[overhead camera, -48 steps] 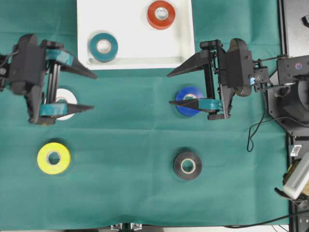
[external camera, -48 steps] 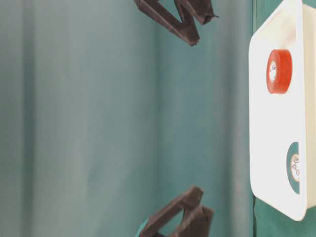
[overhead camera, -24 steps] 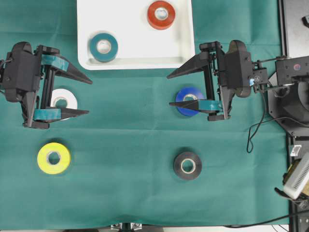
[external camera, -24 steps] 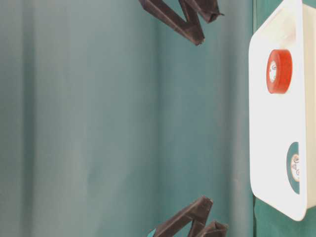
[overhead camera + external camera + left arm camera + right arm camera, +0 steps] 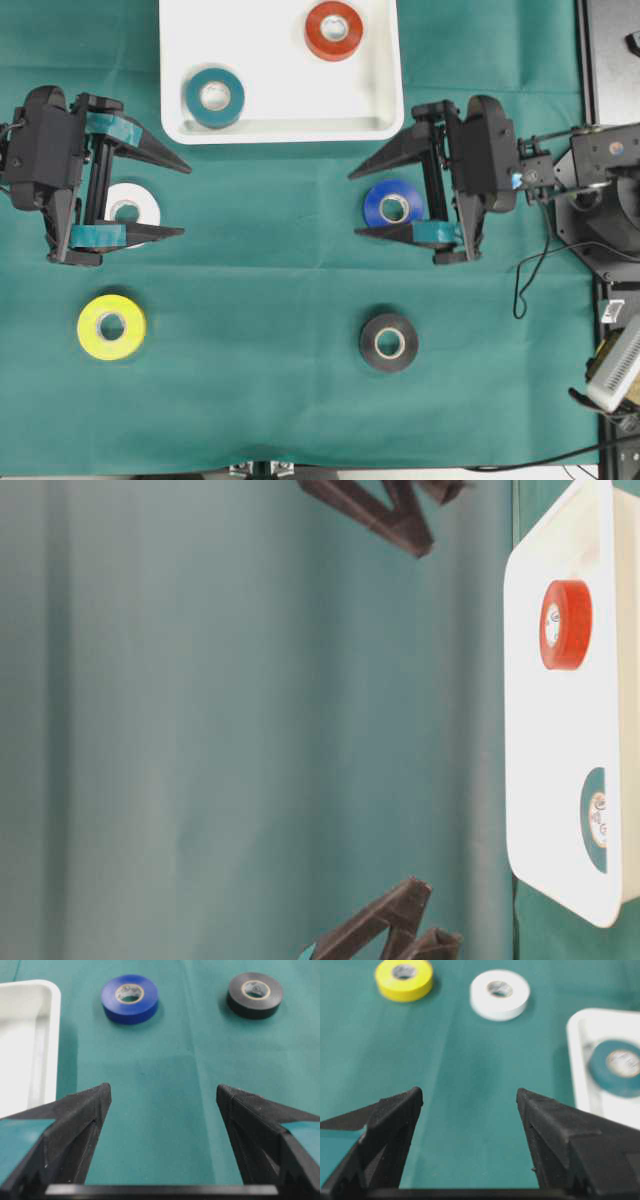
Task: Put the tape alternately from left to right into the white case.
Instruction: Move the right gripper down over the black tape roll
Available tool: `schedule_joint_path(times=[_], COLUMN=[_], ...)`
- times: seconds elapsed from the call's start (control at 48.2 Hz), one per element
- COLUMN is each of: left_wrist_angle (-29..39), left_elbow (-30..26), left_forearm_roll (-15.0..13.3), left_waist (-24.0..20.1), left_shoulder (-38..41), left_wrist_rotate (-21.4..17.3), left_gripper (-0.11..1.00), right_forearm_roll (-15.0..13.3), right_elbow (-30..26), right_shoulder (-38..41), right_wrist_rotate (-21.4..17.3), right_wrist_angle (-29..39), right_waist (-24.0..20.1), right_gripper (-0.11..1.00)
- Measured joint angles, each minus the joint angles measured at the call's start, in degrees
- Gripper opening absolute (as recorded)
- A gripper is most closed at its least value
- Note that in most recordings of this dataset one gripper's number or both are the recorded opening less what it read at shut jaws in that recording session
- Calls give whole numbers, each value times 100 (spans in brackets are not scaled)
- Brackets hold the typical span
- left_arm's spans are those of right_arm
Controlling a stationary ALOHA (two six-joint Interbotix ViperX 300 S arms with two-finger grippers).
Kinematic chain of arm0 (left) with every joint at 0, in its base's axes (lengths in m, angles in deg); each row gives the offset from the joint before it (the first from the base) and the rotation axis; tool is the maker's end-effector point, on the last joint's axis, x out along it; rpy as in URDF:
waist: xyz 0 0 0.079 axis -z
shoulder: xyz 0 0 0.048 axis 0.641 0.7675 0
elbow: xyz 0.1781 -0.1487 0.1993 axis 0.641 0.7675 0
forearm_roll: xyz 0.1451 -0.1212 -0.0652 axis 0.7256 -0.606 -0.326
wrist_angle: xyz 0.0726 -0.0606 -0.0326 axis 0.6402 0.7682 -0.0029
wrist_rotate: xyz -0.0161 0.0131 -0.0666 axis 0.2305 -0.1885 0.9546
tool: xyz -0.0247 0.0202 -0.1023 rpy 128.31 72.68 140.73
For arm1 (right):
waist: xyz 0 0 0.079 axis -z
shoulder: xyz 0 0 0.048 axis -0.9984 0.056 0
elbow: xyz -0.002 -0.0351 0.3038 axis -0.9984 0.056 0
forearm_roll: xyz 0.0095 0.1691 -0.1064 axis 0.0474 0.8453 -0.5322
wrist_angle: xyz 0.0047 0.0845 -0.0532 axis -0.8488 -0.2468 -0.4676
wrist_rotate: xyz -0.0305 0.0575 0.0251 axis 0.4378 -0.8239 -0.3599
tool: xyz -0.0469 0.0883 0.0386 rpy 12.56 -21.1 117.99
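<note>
Both the left hand [image 5: 180, 197] and right hand [image 5: 355, 203] stood wide and empty, the right one having shifted only slightly since the earlier frame.

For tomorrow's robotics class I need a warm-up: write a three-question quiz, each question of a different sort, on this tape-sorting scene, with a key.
1. How many rolls already lie in the white case?
2. True or false: the right gripper is shut on the blue roll.
3. Which roll lies nearest the left gripper? A) yellow roll B) white roll C) black roll

Key:
1. Two: the teal roll and the red roll.
2. False: its jaws stand open, and in the overhead view the blue roll shows between the fingers, not gripped.
3. B.
</note>
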Motion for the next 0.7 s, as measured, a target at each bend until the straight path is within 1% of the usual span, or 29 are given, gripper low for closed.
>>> schedule_joint_path(times=[0.249,0.539,0.622,0.705], left_wrist_angle=[-9,-9,-9,0], left_elbow=[0,0,0,0], left_forearm_roll=[0,-9,-9,-9], left_waist=[0,-9,0,0], left_shoulder=[9,9,9,9], left_wrist_rotate=[-9,0,0,0], left_gripper=[81,81,81,81], right_forearm_roll=[0,0,0,0], right_elbow=[-35,-105,-193,-308], right_shoulder=[0,44,141,255], right_wrist_rotate=[-668,-1512,-1714,-1828], right_wrist_angle=[809,1301,1538,1749], right_waist=[-448,-1143,-1336,-1485], right_gripper=[81,81,81,81])
